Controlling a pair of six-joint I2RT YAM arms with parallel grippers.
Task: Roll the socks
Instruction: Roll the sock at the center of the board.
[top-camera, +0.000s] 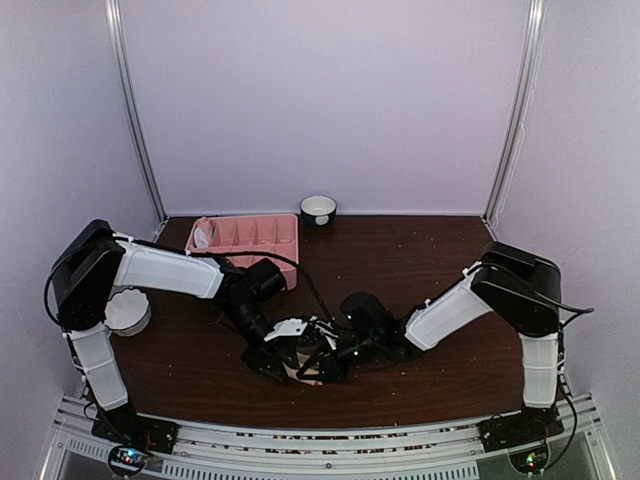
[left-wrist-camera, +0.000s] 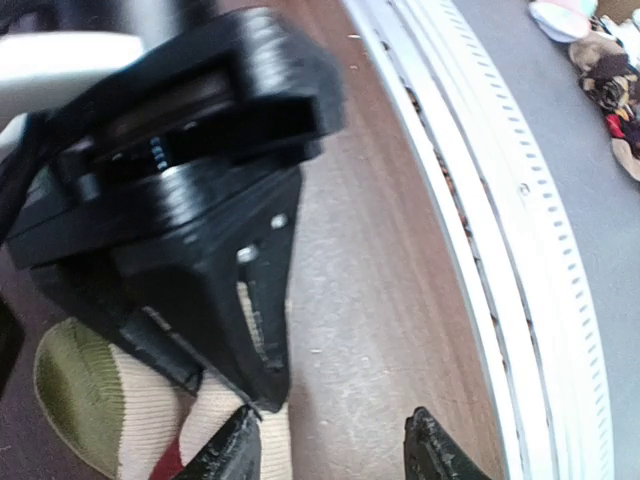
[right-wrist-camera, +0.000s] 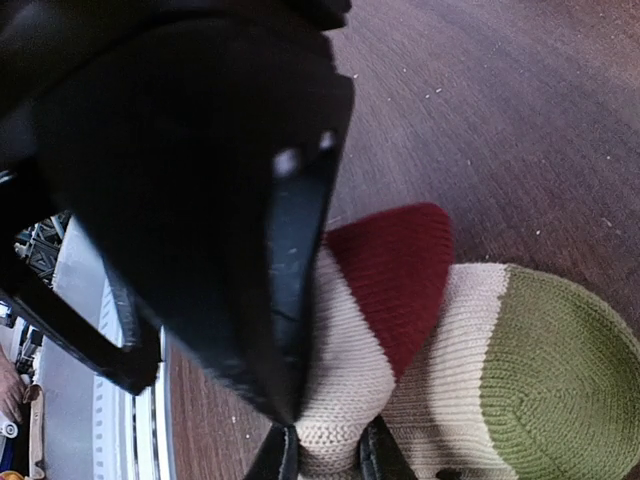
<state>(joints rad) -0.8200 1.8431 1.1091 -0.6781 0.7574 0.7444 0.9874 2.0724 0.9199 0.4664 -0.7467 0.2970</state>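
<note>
A knitted sock (right-wrist-camera: 430, 340), cream with a maroon heel and an olive green toe, lies folded on the brown table near the front edge. It also shows in the left wrist view (left-wrist-camera: 110, 400) and barely in the top view (top-camera: 306, 374). My right gripper (right-wrist-camera: 328, 458) is shut on a cream fold of it; it also shows in the top view (top-camera: 325, 360). My left gripper (left-wrist-camera: 330, 455) is open, its left fingertip at the sock's edge, the other over bare table; the top view (top-camera: 278, 356) shows it against the right gripper. No pink sock is recognisable.
A pink divided tray (top-camera: 262, 240) stands at the back left with a pale item in its left end. A black-and-white bowl (top-camera: 318, 209) sits just right of its back right corner, a white cup (top-camera: 128, 310) at the left. The white front rail (left-wrist-camera: 520, 250) runs close by; more fabric (left-wrist-camera: 610, 80) lies beyond it.
</note>
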